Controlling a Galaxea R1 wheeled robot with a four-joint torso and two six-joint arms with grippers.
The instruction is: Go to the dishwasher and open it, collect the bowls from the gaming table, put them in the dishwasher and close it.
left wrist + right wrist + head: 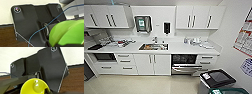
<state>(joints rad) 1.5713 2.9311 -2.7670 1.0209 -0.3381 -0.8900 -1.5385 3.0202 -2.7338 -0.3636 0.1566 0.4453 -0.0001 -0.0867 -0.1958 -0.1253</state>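
My left claw's fingers are hard to make out in the left wrist view, so I cannot tell how they stand; a lime-green bowl [67, 33] sits large right against the dark wrist plate, cut off at the frame edge, with a thin blue cable [52, 21] running across in front. Whether it is actually gripped, I cannot tell. In the right wrist view a second bowl [34, 86], looking more yellow-green there, shows its hollow inside just below the plate, its lower half cut off; a dark finger-like edge [46, 91] touches its rim, but I cannot tell the right claw's state either. Behind both plates I see a pale wall and brown floor.

From the head view, I face a white kitchen run. The dishwasher [185, 64] sits under the worktop [179, 48], right of the double cabinet doors [152, 64], its door dropped partway open with the dark racked interior showing above the steel front. The sink [153, 46] holds blurred items I cannot identify. Clutter lies on the worktop at both ends, too soft to name. A black-lidded bin [217, 78] stands at the lower right, partly cut off.
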